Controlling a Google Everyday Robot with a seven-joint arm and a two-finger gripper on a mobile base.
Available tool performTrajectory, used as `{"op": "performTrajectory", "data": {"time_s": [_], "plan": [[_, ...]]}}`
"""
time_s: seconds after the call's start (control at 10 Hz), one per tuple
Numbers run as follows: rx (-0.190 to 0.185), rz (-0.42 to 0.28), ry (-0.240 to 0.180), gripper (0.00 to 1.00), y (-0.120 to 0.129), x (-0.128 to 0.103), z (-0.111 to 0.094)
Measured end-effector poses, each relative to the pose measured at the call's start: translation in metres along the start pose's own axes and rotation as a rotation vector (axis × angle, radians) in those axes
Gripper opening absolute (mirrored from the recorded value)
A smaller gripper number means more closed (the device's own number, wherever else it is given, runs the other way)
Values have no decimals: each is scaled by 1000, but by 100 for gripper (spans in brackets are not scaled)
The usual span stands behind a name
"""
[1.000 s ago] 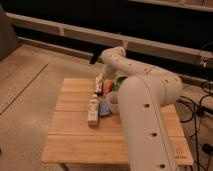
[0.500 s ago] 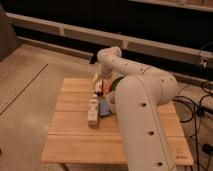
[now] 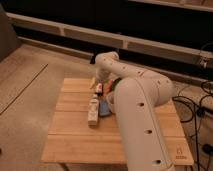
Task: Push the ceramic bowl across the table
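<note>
Reaching over the table (image 3: 75,145), the white arm (image 3: 137,110) bends down to its gripper (image 3: 98,88) near the far edge. The green bowl (image 3: 116,83) peeks out just right of the gripper, mostly hidden behind the arm.

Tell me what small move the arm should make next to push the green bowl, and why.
Probably a short sideways nudge into the green bowl. The gripper hangs low over the table right beside the bowl, which is mostly hidden behind the arm, with loose items just in front.
</note>
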Motion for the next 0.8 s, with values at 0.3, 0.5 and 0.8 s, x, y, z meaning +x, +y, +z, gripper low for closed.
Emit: {"op": "performTrajectory", "data": {"time_s": [0.3, 0.5, 0.8], "plan": [[23, 107, 29, 65, -57, 22, 17], [63, 162, 31, 65, -99, 33, 16], [78, 177, -9, 65, -122, 26, -2]]}}
